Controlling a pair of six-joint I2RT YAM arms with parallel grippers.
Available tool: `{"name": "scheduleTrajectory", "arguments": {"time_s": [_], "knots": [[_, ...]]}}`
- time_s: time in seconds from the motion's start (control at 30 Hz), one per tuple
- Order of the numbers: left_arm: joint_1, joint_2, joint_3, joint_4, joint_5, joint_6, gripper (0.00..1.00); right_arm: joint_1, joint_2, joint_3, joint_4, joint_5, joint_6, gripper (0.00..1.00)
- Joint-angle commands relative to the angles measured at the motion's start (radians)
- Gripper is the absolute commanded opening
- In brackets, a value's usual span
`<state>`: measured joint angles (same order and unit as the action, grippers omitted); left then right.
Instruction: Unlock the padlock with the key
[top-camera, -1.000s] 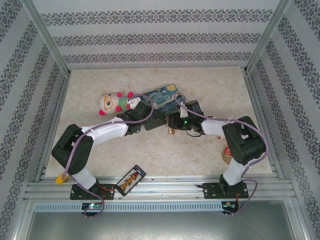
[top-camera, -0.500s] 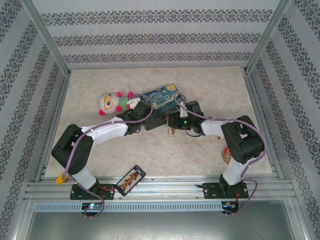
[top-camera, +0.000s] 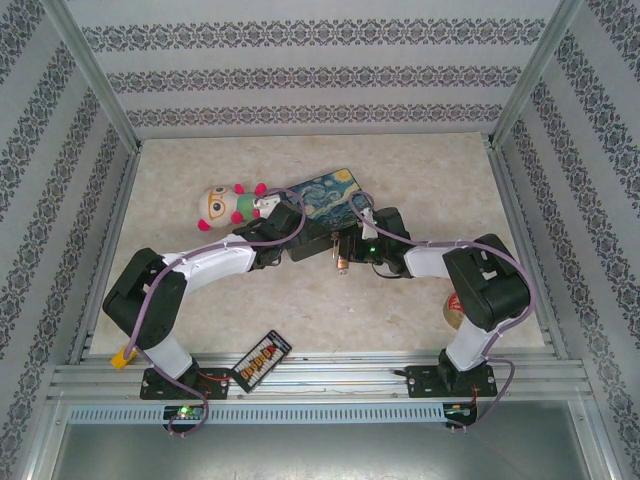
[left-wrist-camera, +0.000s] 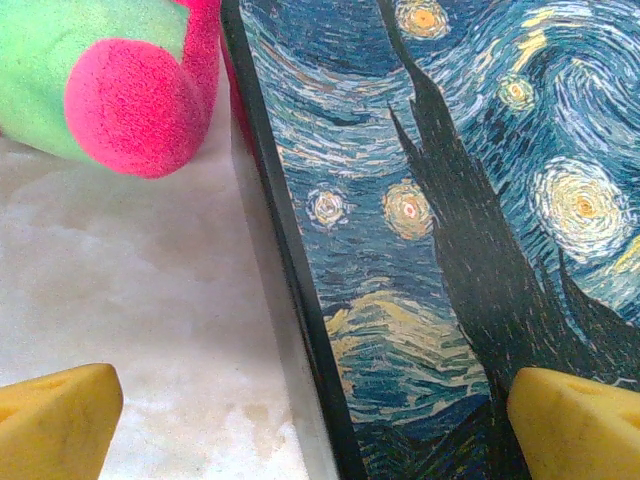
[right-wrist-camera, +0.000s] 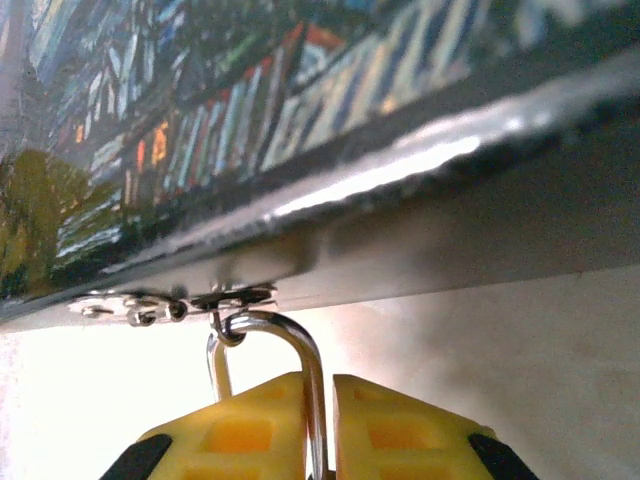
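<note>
With right pincer (right-wrist-camera: 318, 430), pinched padlock (right-wrist-camera: 300, 350) by its shackle, hooked through hasp of closed tin box (right-wrist-camera: 200, 100); held left pincer (left-wrist-camera: 320, 420) spread over box's near-left edge.

From above, the light is bright and even. My arms drop only soft, pale shadows on the table (top-camera: 420, 180), and all looks sharp. In my left wrist view the box (left-wrist-camera: 450, 200) paint is clear and well lit, but my left fingers (left-wrist-camera: 55, 425) at 7 and 5 o'clock are fuzzy. In my right wrist view the table at 8 o'clock glows white, too bright to see. A white streak of glare runs along the box edge. The paint at 12 o'clock is blurry. The padlock (right-wrist-camera: 312, 370) loop shines.
</note>
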<state>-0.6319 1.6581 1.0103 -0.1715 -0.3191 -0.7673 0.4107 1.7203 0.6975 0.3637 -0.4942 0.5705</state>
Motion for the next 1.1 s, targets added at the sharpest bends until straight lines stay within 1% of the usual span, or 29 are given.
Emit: {"name": "scheduleTrajectory", "arguments": {"time_s": [0.0,0.1,0.27,0.5,0.83,1.07], "knots": [[0.008,0.019,-0.022,-0.035,0.039,-0.004,0.99,0.014,-0.01,-0.042,-0.074,0.029,0.033,0.14],[0.007,0.017,-0.021,-0.033,0.048,-0.012,0.99,0.022,-0.018,-0.041,-0.069,0.043,0.046,0.11],[0.006,0.009,-0.034,-0.028,0.065,-0.032,0.99,0.027,-0.028,-0.049,-0.058,0.075,0.102,0.0],[-0.002,-0.028,-0.079,0.0,0.074,-0.085,0.99,0.028,-0.066,-0.072,-0.028,0.082,0.175,0.0],[-0.054,-0.059,-0.105,-0.006,0.025,-0.133,0.99,0.022,-0.142,-0.087,-0.072,0.12,0.195,0.0],[-0.083,-0.092,-0.141,0.009,-0.018,-0.168,0.99,0.022,-0.169,-0.111,-0.072,0.128,0.214,0.0]]}}
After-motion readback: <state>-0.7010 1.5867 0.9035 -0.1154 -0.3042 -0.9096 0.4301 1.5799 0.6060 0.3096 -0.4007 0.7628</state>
